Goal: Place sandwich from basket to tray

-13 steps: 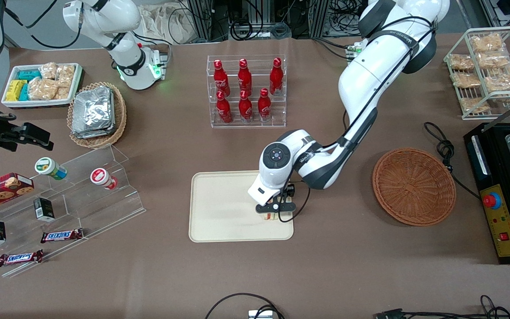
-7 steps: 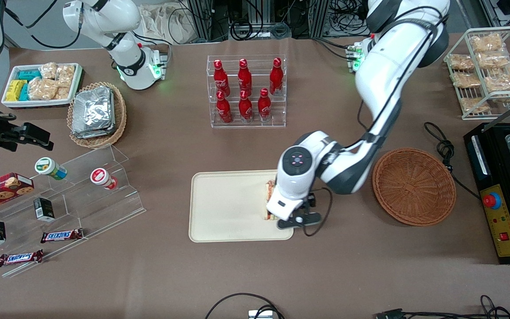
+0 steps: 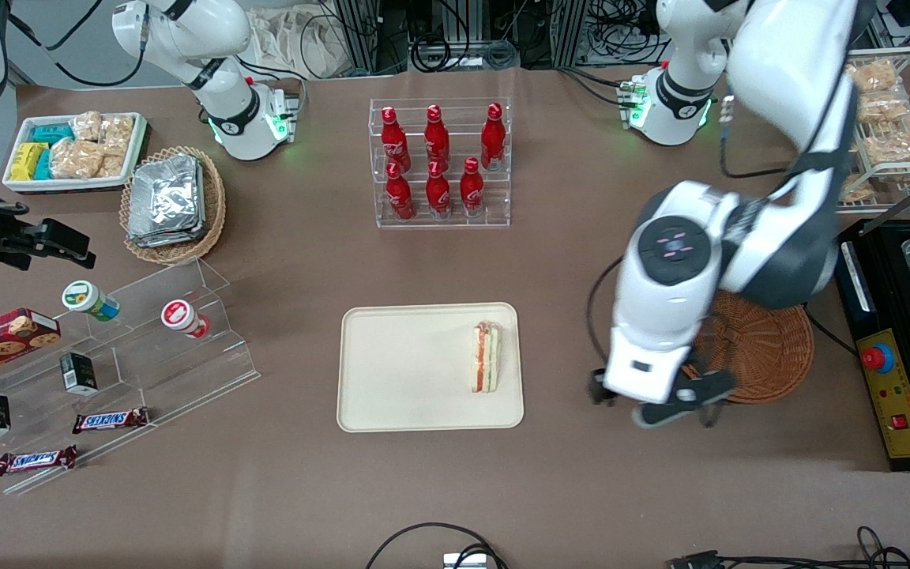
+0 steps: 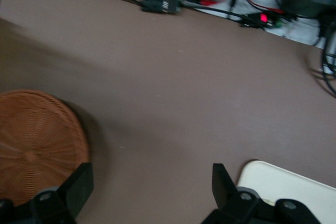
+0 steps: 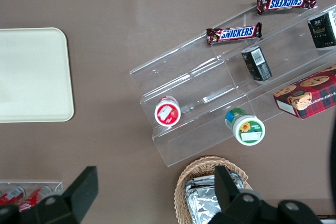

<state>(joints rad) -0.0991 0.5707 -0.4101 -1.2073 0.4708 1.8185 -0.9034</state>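
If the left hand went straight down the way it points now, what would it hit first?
Most likely bare table. The open, empty hand hangs between the tray and the basket, near the basket's rim, so depth leaves some doubt.

Even overhead light; soft shadows; moving claw blurred

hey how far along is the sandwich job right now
It looks done. The sandwich lies on the tray, near the edge closest to the basket, which shows nothing inside in the left wrist view. Nothing is in hand: the tool is open and empty, above the table between tray and basket. Nothing seems left except parking the arm.
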